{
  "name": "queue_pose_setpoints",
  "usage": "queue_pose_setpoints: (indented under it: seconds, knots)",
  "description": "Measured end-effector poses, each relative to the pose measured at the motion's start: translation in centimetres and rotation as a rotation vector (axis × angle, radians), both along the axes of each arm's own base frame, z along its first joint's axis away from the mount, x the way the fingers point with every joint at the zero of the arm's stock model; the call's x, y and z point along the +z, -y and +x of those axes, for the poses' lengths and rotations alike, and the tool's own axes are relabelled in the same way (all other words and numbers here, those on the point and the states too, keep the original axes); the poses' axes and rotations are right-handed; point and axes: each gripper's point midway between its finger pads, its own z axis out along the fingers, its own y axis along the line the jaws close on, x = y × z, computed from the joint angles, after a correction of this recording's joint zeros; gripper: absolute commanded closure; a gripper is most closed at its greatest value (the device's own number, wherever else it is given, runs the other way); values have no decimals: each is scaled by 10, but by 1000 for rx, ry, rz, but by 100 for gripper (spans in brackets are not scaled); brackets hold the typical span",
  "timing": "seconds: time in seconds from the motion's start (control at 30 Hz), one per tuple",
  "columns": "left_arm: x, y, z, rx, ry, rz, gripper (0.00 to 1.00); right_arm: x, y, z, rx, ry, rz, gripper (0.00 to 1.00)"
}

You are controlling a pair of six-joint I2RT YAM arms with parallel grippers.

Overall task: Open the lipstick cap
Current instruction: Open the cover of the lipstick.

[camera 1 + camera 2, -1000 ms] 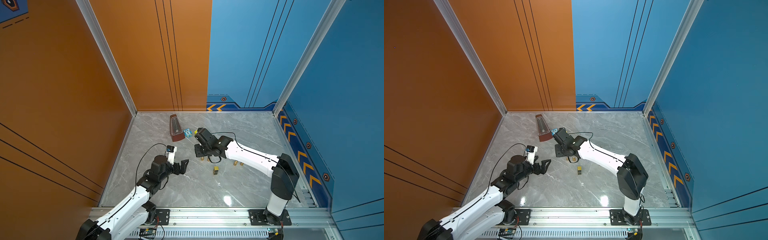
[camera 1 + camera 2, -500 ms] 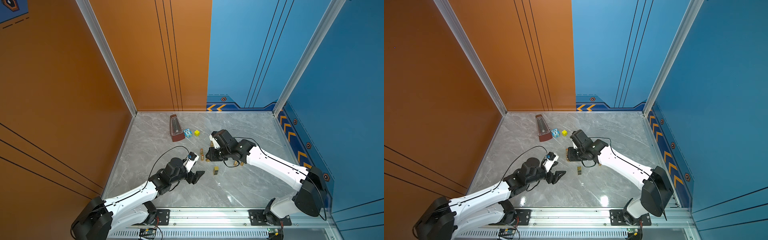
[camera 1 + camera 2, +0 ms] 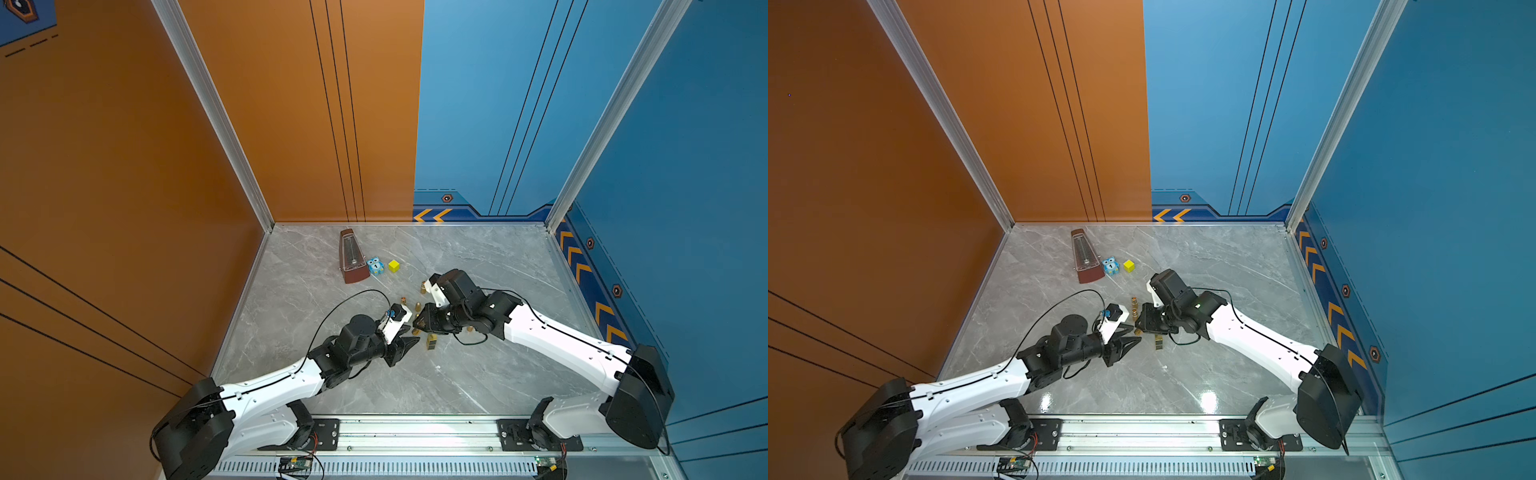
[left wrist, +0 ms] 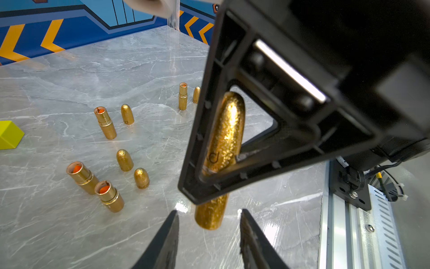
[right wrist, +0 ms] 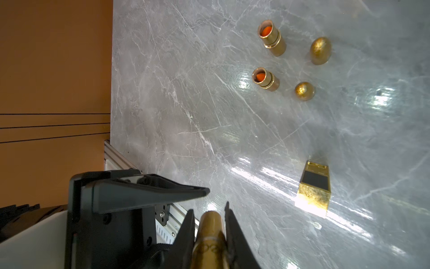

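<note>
Grey marble table [image 3: 478, 374], orange wall left, blue wall right. Far left: metronome [image 3: 352, 257], owl block [image 3: 375, 266], yellow cube [image 3: 394, 266], all well apart from the work.

Left gripper [image 4: 208, 212]: jaws apart, flanking the lipstick's [image 4: 226, 130] free end. Gap on both sides, no contact. Right gripper [image 5: 209, 208]: clamped on lipstick, mid-scene between the two arms, apparently off the table. Seam sits about where right gripper clamps. Rounded cap end points away from left gripper, per left wrist view.

Around them on the table: opened tubes [image 4: 105, 125] with orange sticks and loose caps [image 4: 125, 160]. Gold box [image 5: 314, 186] just on the near side.

Handling (judgement): small, light, rigid shell. Round and glossy; the glitter finish adds some bite, but it could roll or squirt out of flat pads. Left should take the straight barrel beyond the seam, not the very end, and pull along the axis. Cap looks friction-fit. An off-axis pull would likely cock it in the right jaws.

Views: top views bury lipstick under both grippers. Left wrist alone shows the finger gaps and seam. Right wrist shows the clamp close up and gold box. It sees two tubes, left wrist four.
</note>
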Motion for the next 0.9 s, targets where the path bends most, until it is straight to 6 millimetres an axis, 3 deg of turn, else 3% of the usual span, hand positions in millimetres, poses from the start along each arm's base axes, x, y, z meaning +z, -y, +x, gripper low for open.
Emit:
queue_pose_setpoints:
  seconds: [0.6,0.9]
  knots:
    - [0,8,0,-16,4,8,100,0,-1,-2,-29,-35,59,82]
    - [3,10,0,-17,14,0,100,16,7,1,-43,28,74,60]
